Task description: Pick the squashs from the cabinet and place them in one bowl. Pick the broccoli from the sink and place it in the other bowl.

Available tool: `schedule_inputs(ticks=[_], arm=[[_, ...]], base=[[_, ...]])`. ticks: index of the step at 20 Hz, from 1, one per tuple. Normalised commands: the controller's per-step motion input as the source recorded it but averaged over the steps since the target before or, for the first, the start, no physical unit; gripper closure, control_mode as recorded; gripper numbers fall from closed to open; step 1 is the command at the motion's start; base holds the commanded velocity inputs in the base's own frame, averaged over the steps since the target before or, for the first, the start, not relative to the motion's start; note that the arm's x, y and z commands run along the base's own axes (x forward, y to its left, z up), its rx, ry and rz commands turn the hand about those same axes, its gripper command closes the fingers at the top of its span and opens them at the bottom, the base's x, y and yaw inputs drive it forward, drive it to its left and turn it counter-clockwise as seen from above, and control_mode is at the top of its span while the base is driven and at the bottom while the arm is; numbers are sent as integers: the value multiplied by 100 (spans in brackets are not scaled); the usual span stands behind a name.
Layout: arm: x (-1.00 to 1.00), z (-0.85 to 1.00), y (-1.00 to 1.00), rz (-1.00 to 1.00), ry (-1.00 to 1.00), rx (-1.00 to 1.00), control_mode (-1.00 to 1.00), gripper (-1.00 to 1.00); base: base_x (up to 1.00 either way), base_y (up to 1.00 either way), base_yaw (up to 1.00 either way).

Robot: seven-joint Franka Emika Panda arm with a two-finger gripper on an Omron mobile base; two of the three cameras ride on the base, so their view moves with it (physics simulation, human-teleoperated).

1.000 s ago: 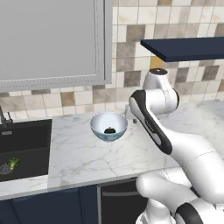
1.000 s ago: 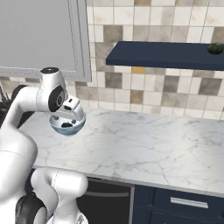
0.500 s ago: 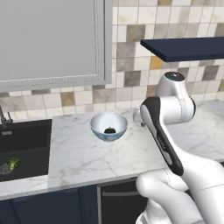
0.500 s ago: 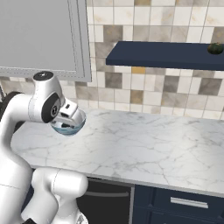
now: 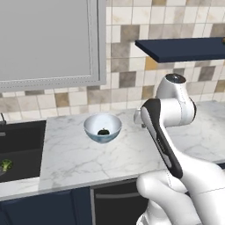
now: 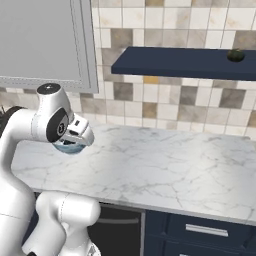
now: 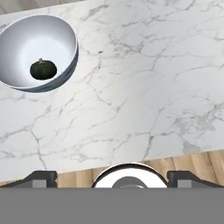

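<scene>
Wide bare marble counter (image 7: 144, 78) under the open, empty gripper (image 7: 112, 178), front edge close below. One squash (image 7: 43, 69) in the bowl (image 7: 65, 30), off up-left; another squash (image 6: 235, 55) on the cabinet (image 6: 185, 62).

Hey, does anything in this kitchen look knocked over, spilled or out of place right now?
Nothing stands out. The bowl sits upright on the counter with one squash inside, another squash rests on the shelf, and no spills show.
</scene>
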Motion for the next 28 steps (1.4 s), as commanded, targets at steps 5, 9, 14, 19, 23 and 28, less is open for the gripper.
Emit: schedule_inputs(ticks=[5,9,14,19,23,28], arm=[[0,0,0,0,0,0,100,-100],[0,0,0,0,0,0,100,-100],[0,0,0,0,0,0,100,-100],[0,0,0,0,0,0,100,-100],[0,0,0,0,0,0,100,-100],[0,0,0,0,0,0,100,-100]], base=[[0,-57,0],[0,-62,0],[0,-68,0],[2,-71,0],[7,-67,0],[10,-58,0]])
